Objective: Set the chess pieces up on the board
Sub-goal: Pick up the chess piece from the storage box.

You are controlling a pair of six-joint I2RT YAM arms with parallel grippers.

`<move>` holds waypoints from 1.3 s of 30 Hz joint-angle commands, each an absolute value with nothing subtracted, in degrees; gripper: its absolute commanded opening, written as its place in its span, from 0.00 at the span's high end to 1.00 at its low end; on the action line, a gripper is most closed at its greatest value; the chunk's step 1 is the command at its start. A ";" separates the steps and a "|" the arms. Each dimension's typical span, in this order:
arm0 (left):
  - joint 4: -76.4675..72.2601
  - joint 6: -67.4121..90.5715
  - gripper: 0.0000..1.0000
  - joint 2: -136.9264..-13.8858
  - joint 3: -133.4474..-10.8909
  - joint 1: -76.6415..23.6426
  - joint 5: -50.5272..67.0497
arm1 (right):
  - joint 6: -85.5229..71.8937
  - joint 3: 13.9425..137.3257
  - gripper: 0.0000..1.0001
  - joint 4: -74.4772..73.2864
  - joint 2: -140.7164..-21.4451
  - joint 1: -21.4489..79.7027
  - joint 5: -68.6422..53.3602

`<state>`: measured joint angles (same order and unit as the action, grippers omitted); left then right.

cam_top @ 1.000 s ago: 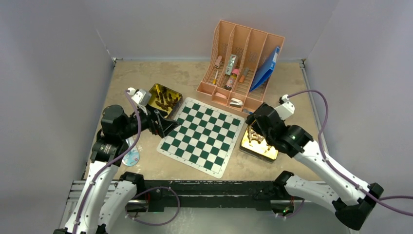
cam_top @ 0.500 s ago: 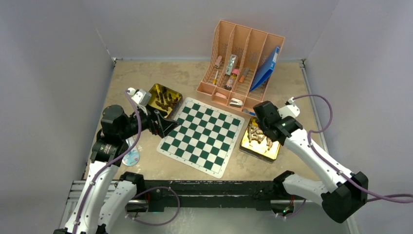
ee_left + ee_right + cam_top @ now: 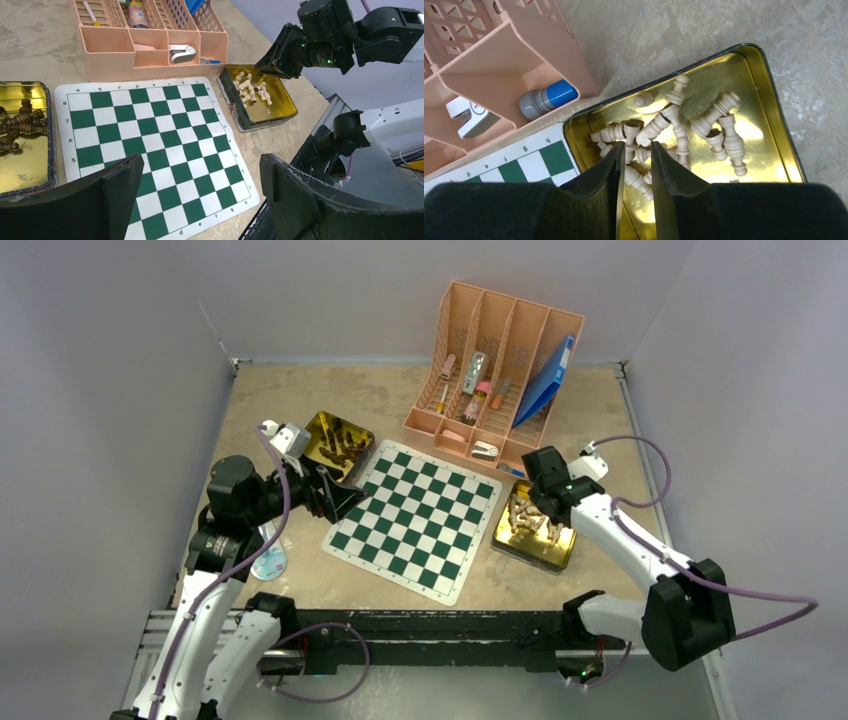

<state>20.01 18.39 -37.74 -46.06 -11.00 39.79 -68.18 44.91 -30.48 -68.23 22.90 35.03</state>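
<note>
My right fingers stood a narrow gap apart, tips still above the pale tan chess pieces heaped in a shiny gold rectangular tin, and they had hold of none. My left fingers hung wide apart and empty at the left edge of the flat green-and-white checked board. The dark brown chess pieces lay in a second gold tin on the board's other side, and no square held a piece, so I judged the whole set-up was yet to do.

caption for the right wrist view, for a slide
Right gripper low over pale chess pieces jumbled in a gold tin
</note>
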 commanded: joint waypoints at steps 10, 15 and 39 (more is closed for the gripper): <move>18.49 17.55 0.14 -37.37 -46.10 -10.99 39.55 | -69.02 43.45 0.67 -26.01 -73.70 22.81 35.51; 18.63 17.58 0.14 -37.43 -46.09 -10.99 39.55 | -71.32 42.50 0.65 -29.77 -70.89 22.79 32.53; 18.73 17.58 0.14 -37.35 -46.13 -10.99 39.11 | -72.15 38.16 0.65 -27.86 -70.80 22.76 27.87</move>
